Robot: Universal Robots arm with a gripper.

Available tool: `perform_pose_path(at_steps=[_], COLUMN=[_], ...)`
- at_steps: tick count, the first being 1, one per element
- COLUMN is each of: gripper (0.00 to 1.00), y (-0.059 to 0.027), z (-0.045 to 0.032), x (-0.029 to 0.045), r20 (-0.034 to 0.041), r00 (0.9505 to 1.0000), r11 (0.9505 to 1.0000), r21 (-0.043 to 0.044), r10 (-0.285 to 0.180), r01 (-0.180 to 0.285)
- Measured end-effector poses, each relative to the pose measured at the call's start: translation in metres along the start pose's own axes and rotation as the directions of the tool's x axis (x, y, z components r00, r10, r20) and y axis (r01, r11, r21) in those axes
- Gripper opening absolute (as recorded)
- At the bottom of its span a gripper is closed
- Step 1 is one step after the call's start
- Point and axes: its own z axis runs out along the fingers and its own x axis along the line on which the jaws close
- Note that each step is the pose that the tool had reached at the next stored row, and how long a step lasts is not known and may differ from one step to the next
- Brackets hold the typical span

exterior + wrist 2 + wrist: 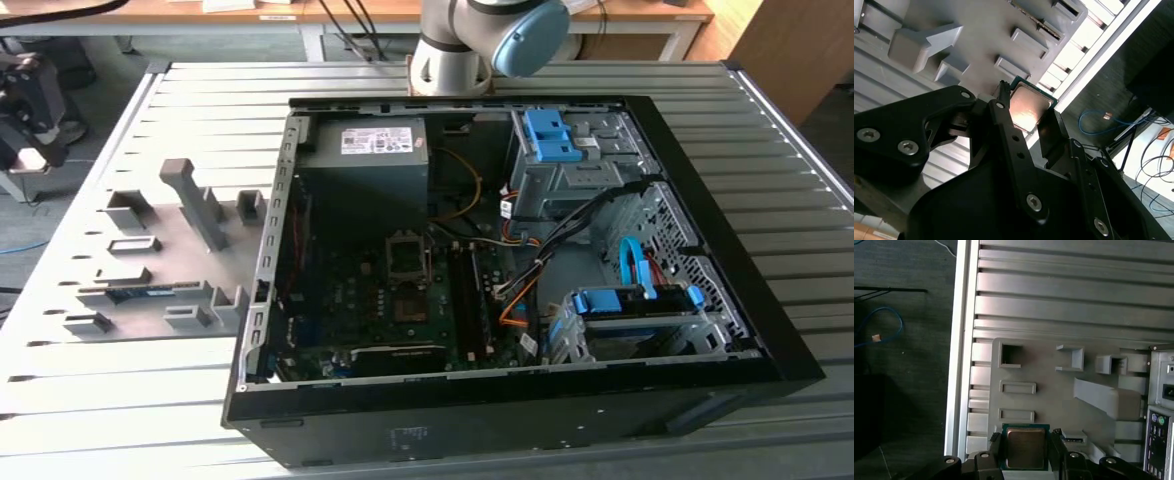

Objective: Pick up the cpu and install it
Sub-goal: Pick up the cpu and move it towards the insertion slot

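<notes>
The cpu [1025, 446] is a square chip with a metal lid and a green edge. It sits between the two black fingers [994, 450] of my gripper [1025, 452], which is shut on it from both sides. In the second wrist view the cpu [1029, 104] hangs in the gripper [1026, 117] above the grey slotted holder plate [979, 30]. The open computer case [507, 390] lies on the table in the exterior view, with its motherboard [387, 310] and the socket area [406, 275] exposed.
The grey holder plate [147, 270] with upright blocks lies on the ribbed metal table [200, 100], toward the exterior view's left of the case. The arm's base [461, 55] stands behind the case. Cables, drive cages [627, 310] and a power supply [367, 150] fill the case. The table edge [959, 365] borders dark floor.
</notes>
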Motion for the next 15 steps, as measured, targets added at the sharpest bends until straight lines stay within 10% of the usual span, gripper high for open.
perform_pose_path(at_steps=[15], gripper=[0.47], y=[0.0000], z=[-0.0225], x=[-0.0007], r20=[0.0002], r00=[1.0000], r11=[1.0000], r21=[-0.0001], r10=[0.000], r01=[0.000])
